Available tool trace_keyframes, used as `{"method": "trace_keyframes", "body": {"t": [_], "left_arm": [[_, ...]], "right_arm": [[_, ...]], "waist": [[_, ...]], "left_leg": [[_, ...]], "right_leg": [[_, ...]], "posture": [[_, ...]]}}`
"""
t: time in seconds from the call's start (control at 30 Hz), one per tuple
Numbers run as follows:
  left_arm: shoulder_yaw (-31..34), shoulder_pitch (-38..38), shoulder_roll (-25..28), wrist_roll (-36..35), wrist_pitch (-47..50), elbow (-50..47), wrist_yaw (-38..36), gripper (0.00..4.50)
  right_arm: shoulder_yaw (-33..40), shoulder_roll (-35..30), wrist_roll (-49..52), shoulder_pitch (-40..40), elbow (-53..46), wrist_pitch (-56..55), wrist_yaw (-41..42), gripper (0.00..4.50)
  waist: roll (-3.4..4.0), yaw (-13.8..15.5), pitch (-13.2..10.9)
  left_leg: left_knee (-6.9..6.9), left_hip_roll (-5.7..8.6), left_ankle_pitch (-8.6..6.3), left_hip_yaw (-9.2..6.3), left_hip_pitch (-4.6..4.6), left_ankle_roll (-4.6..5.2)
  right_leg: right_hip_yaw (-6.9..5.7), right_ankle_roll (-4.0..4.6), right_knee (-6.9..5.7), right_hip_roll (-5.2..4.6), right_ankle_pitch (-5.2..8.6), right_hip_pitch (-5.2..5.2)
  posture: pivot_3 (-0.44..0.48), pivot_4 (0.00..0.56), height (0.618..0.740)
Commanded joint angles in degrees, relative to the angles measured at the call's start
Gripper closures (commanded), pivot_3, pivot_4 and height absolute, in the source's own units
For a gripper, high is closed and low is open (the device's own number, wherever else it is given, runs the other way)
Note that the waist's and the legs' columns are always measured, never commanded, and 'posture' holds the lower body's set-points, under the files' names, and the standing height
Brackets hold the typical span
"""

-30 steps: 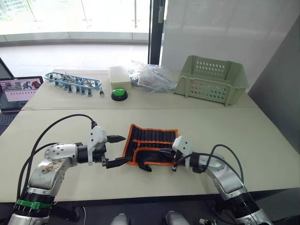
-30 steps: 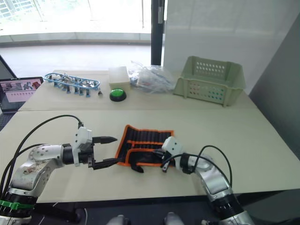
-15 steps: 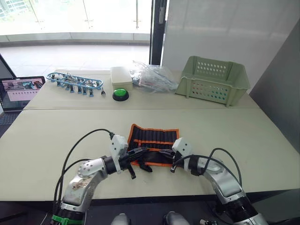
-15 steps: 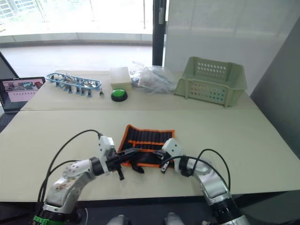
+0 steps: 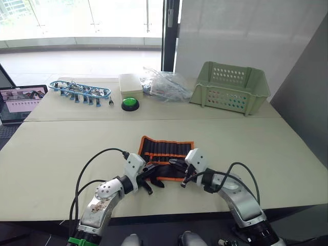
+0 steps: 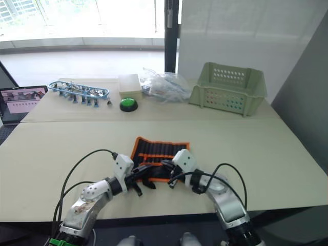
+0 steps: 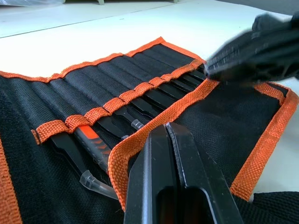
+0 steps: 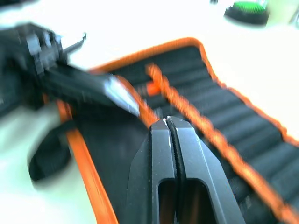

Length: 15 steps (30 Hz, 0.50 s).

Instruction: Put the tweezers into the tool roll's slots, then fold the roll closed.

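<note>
You've got the tool roll (image 5: 166,159) at table centre, near flap folded over; tweezers (image 7: 117,123) sit in its slots (image 7: 100,91). The left (image 7: 167,128) gripper pinches the flap's edge; the right is shut above the flap. Left has moved in vs 1 s ago.

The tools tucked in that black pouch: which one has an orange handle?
In the tool roll, the orange-handled one sits second from the end, its handle poking out below the orange strip. The tweezers beside it are plain black.
</note>
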<state>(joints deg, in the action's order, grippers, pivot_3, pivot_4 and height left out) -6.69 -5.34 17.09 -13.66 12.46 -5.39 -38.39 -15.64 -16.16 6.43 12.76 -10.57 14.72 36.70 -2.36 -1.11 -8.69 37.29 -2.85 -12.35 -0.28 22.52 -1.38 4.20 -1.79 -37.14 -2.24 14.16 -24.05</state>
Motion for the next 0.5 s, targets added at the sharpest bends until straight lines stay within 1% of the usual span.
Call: {"method": "trace_keyframes", "body": {"t": [0.03,0.13,0.27,0.5], "left_arm": [[-0.8,1.3,0.1,0.0,0.3,-0.5,-0.2,4.46],[-0.5,1.0,0.1,0.1,0.3,-0.6,0.3,4.46],[-0.2,0.5,0.4,0.0,0.6,-0.9,0.3,4.46],[1.1,0.1,1.8,-0.2,0.0,0.7,-0.2,4.46]], "right_arm": [[-2.4,2.7,-4.4,0.0,0.1,0.6,-5.6,4.5],[-4.7,3.6,-8.2,-1.2,3.1,-0.6,-8.5,4.5],[-4.9,4.0,-10.4,-2.7,6.1,-1.3,-11.2,4.5],[1.1,0.4,-8.6,-6.1,4.4,-1.0,-11.6,4.5]], "waist": [[0.01,0.0,0.0],[0.01,0.2,0.0],[0.02,0.1,0.0],[0.03,0.3,0.0]], "left_leg": [[0.0,0.01,0.0,0.0,0.01,0.0],[0.0,0.01,0.0,0.01,0.01,0.0],[0.0,0.01,0.0,0.02,0.01,0.0],[0.01,0.02,0.0,0.02,-0.07,0.0]], "right_leg": [[0.01,0.0,0.01,0.0,0.0,-0.02],[0.01,0.0,0.02,-0.01,0.0,0.0],[0.02,0.0,0.03,-0.02,0.0,-0.01],[0.01,-0.01,0.04,-0.04,0.01,0.09]], "posture": [[0.0,0.15,0.725],[0.0,0.15,0.725],[0.0,0.15,0.725],[0.0,0.15,0.725]]}}
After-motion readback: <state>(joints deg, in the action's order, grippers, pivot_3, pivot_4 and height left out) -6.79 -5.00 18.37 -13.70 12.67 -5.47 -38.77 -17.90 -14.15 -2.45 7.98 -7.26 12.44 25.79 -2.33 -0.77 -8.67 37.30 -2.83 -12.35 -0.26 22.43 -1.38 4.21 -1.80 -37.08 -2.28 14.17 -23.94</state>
